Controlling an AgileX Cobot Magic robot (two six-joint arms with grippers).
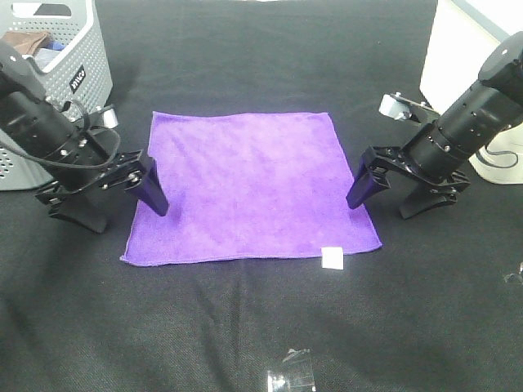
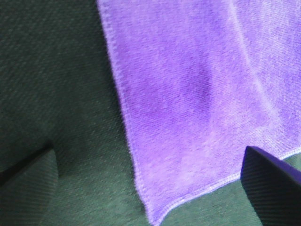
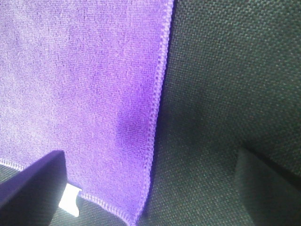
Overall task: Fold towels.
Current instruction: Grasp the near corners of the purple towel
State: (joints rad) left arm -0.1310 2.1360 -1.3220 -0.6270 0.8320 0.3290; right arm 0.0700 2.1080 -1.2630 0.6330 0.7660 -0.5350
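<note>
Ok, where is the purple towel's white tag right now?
In the exterior high view the white tag sticks out from the purple towel's near edge, close to its right corner, nearer the right end effector.

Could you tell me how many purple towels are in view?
1: the purple towel lies flat on the table, between the left gripper and the right gripper. The grey basket may hide more.

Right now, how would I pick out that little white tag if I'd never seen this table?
Find the purple towel spread flat in the middle of the black table. Follow its front edge toward the right-hand corner. There the tag sticks out onto the black: a small white square, the only white thing touching the towel.
</note>
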